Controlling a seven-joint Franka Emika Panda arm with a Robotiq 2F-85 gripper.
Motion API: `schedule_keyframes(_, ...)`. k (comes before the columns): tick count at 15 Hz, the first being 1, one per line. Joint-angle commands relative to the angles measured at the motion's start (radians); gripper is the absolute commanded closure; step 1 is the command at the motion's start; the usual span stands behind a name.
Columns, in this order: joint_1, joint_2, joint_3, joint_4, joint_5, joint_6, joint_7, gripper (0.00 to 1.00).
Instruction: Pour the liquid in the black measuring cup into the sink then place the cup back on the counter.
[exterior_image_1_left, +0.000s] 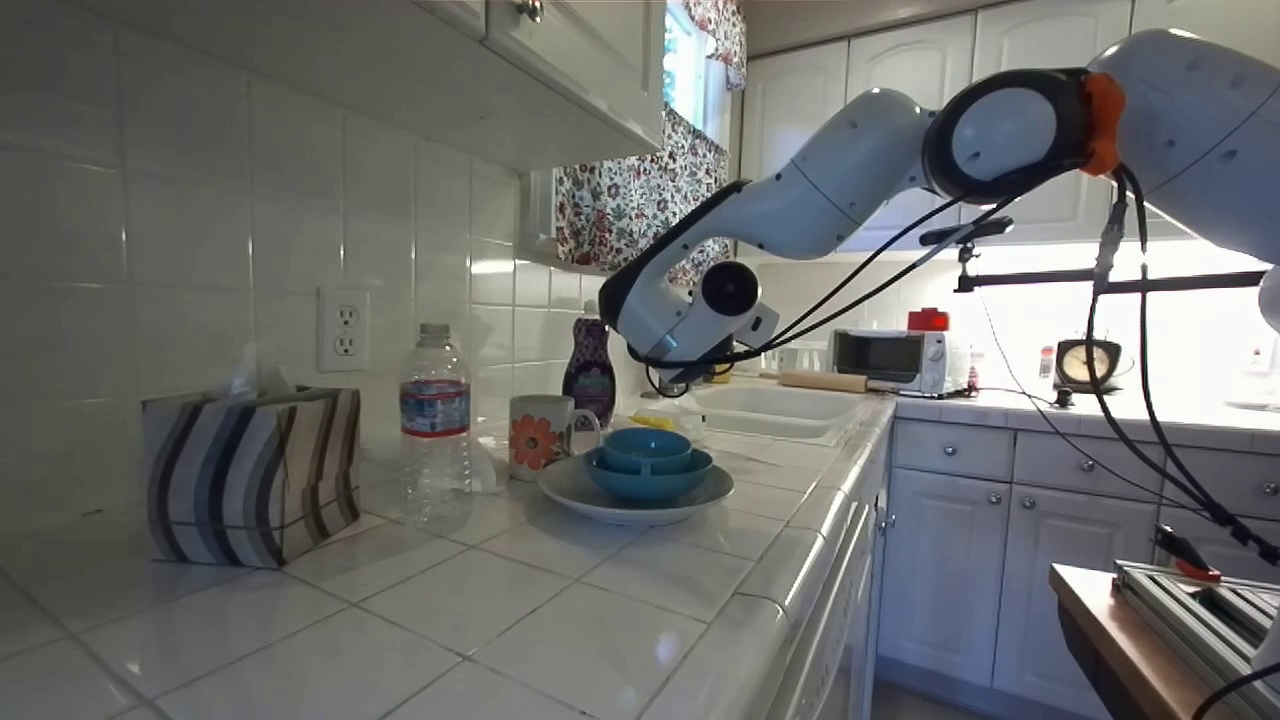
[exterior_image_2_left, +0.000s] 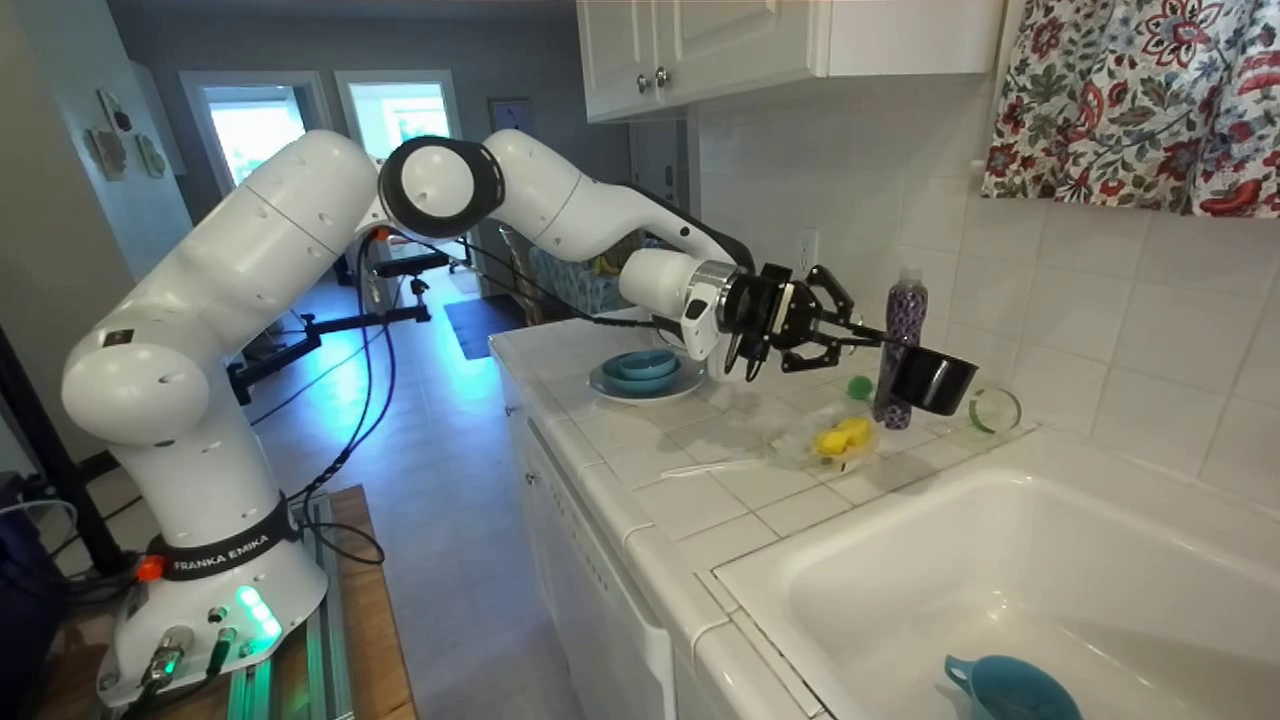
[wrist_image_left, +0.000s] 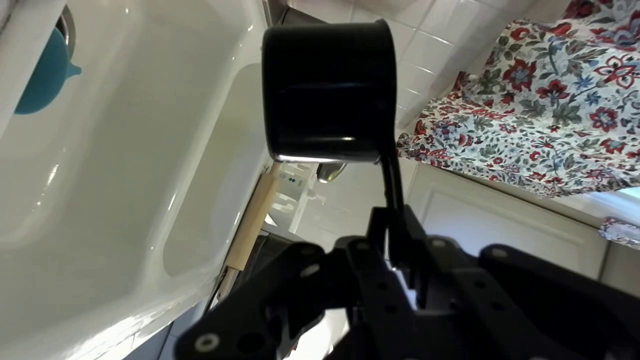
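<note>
My gripper (exterior_image_2_left: 862, 338) is shut on the thin handle of the black measuring cup (exterior_image_2_left: 932, 381) and holds it in the air. In an exterior view the cup appears a little tilted, near the sink's far edge. In the wrist view the cup (wrist_image_left: 327, 95) hangs ahead of the fingertips (wrist_image_left: 392, 220), with the sink (wrist_image_left: 115, 150) to its left. The cup's opening and any liquid are hidden. The pale sink (exterior_image_2_left: 900, 540) is in the foreground of an exterior view. The white tiled counter (exterior_image_2_left: 625, 445) runs beside it; it also shows in an exterior view (exterior_image_1_left: 590, 610).
A blue cup (exterior_image_2_left: 1015, 690) lies in the sink. A purple bottle (exterior_image_2_left: 905, 312), a clear bag with yellow items (exterior_image_2_left: 843, 438) and a green-rimmed glass (exterior_image_2_left: 995, 410) stand near the measuring cup. Blue bowls on a plate (exterior_image_1_left: 560, 488), a mug (exterior_image_1_left: 535, 440) and a water bottle (exterior_image_1_left: 435, 470) are on the counter.
</note>
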Motion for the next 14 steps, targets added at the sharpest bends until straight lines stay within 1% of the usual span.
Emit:
schedule_keyframes(1, 0.024, 0.041, -0.048, 0.044, 0.047, 0.007, 0.032, 0.98)
schedule_keyframes(2, 0.028, 0.048, -0.059, 0.055, 0.068, 0.004, 0.036, 0.98)
schedule_keyframes(3, -0.057, 0.034, 0.064, 0.055, 0.003, 0.085, 0.036, 0.98)
schedule_keyframes(4, 0.061, 0.067, -0.118, 0.060, 0.107, 0.009, 0.065, 0.98)
schedule_keyframes(5, 0.066, 0.072, -0.130, 0.068, 0.116, 0.009, 0.081, 0.98)
schedule_keyframes(6, 0.029, 0.067, -0.074, 0.074, 0.085, 0.058, 0.091, 0.98)
schedule_keyframes(7, 0.098, 0.098, -0.187, 0.083, 0.164, 0.011, 0.113, 0.98)
schedule_keyframes(8, 0.118, 0.109, -0.218, 0.094, 0.200, 0.004, 0.120, 0.98)
schedule_keyframes(9, 0.070, 0.111, -0.141, 0.113, 0.165, 0.064, 0.123, 0.98)
schedule_keyframes(10, 0.126, 0.133, -0.231, 0.117, 0.220, 0.022, 0.118, 0.98)
schedule_keyframes(11, 0.154, 0.150, -0.273, 0.126, 0.248, 0.005, 0.110, 0.98)
schedule_keyframes(12, 0.115, 0.147, -0.205, 0.139, 0.207, 0.059, 0.111, 0.98)
schedule_keyframes(13, 0.179, 0.178, -0.314, 0.143, 0.270, 0.009, 0.118, 0.98)
schedule_keyframes(14, 0.188, 0.184, -0.321, 0.148, 0.272, 0.003, 0.118, 0.98)
